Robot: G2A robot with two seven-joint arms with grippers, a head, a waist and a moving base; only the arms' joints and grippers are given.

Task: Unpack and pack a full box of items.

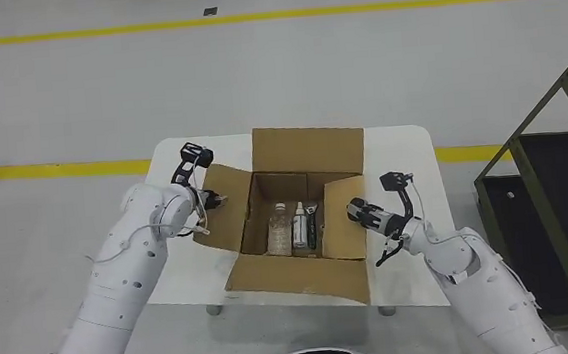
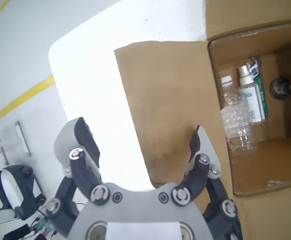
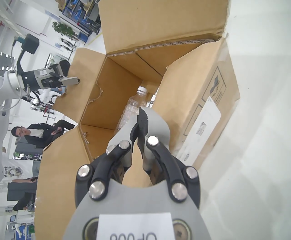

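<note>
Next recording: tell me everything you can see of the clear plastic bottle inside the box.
The clear plastic bottle is transparent and thin-walled, with crinkled, ribbed sides and a white screw cap. It looks empty, and no label shows. It sits inside the open cardboard box, near the wall on the left arm's side, close against a white spray bottle. It lies on its side. Nothing grips it.

Lower half of bottle [image 3: 133, 105] hidden behind right tool [image 3: 141, 120], box [image 2: 170, 95] cut off
</note>
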